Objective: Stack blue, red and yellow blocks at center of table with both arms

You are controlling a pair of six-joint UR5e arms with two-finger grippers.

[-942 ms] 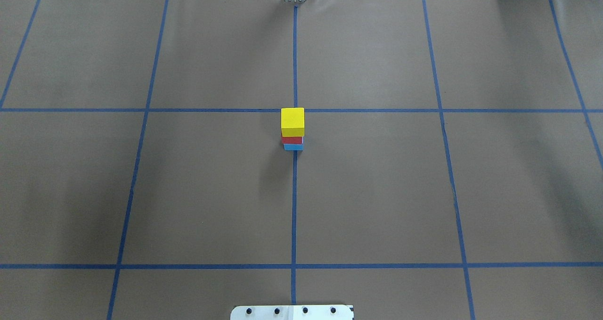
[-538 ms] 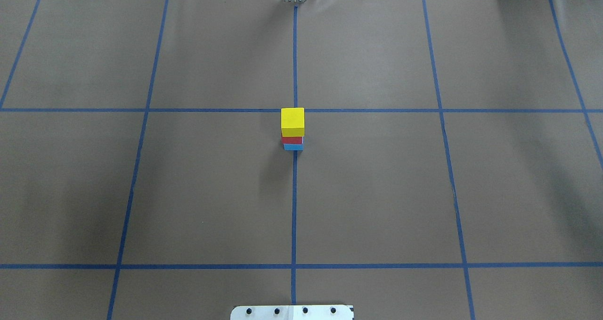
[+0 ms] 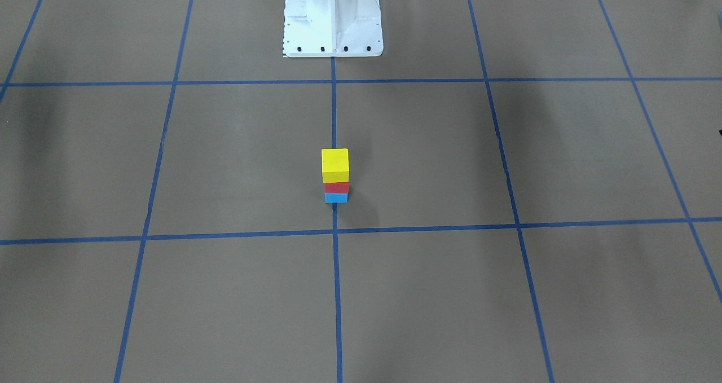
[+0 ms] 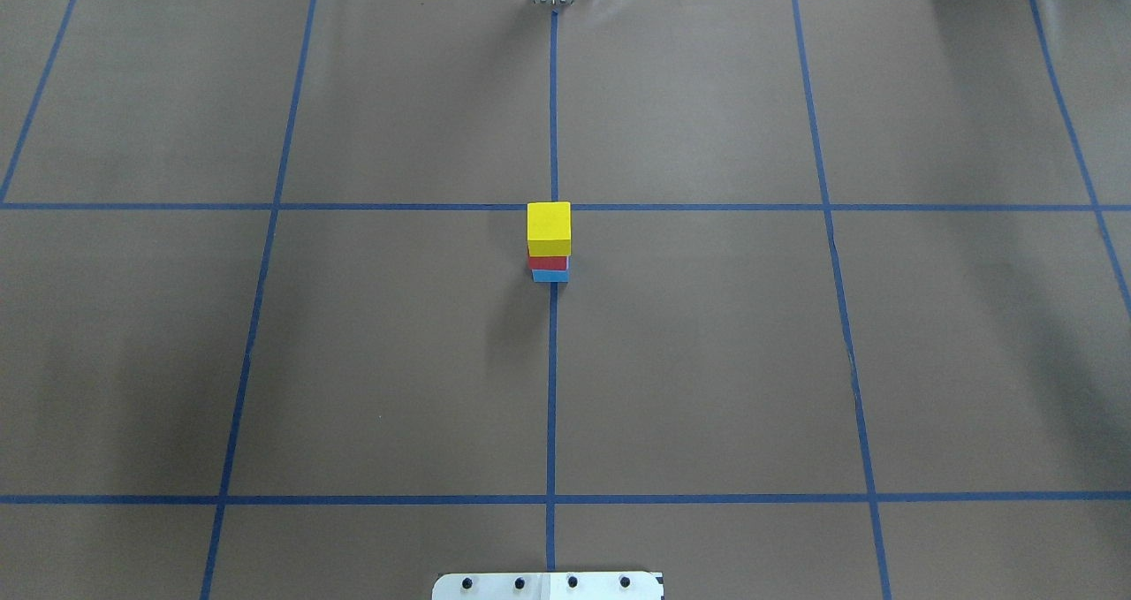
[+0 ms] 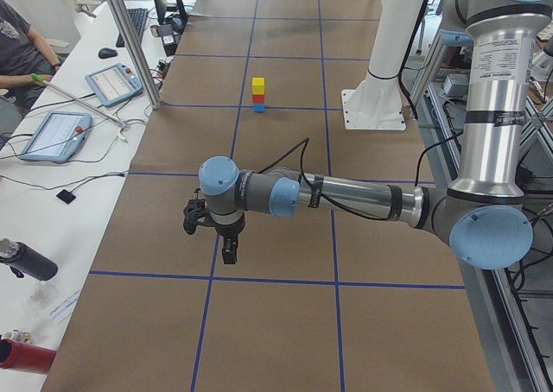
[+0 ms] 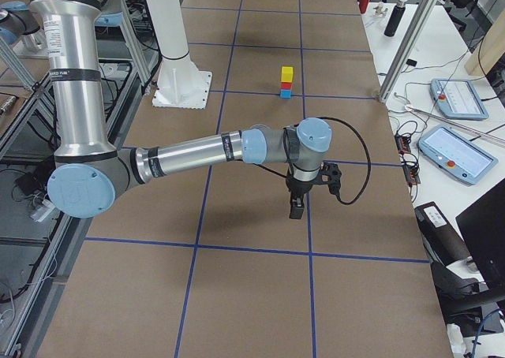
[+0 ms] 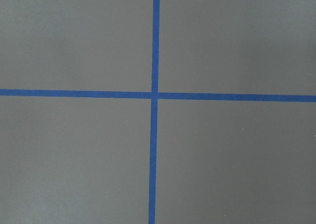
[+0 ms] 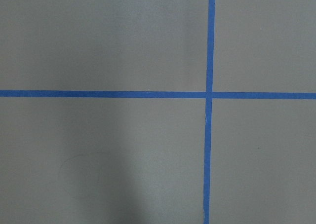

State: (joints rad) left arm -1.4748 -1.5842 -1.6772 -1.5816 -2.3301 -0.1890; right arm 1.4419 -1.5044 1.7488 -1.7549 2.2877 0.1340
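The yellow block (image 4: 549,226) tops an upright stack at the middle of the tabletop (image 4: 707,361), on the centre tape line (image 4: 552,388). From overhead, the red block (image 4: 549,262) and blue block (image 4: 550,276) beneath show only thin strips. All three are matte. The left pincer (image 5: 228,256) and right pincer (image 6: 297,208) point down, well apart from the stack, towards opposite tabletop ends. I cannot tell how wide either is.

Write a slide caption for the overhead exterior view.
Yellow block on red block on blue block, standing on the taped table.
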